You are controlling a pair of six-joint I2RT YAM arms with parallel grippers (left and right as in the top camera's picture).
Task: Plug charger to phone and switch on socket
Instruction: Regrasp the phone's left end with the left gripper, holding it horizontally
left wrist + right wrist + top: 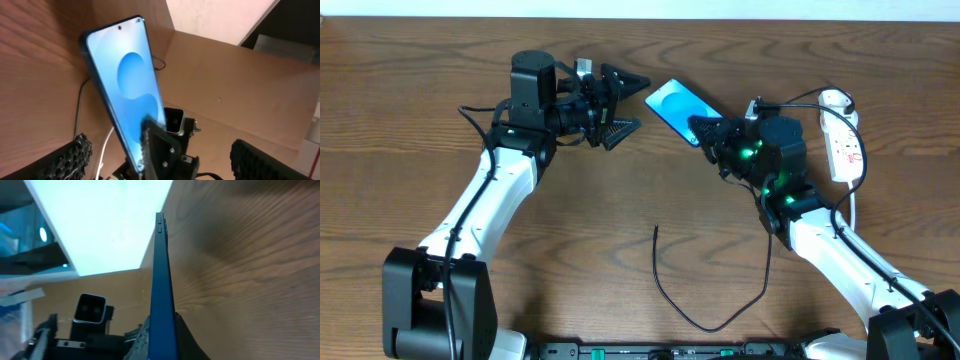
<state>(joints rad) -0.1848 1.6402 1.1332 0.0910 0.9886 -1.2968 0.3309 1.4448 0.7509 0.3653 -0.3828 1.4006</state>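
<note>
Right end effector (704,130) clamped on blue-framed, blue-screened rectangular phone (672,103): edge-on in my right wrist view, screen face in left. Left end effector (623,105) spread apart, just beside phone. Overhead shows thin black charger cable (656,240) loose on wooden counter (570,230), white oblong power strip (843,145) beside right arm.

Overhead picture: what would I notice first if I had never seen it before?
The bright blue phone near the back middle of the table jumps out first, pinched at one end by the right gripper. The left gripper faces it with its fingers spread wide open. A thin black cable lies loose in a loop near the front edge.
</note>
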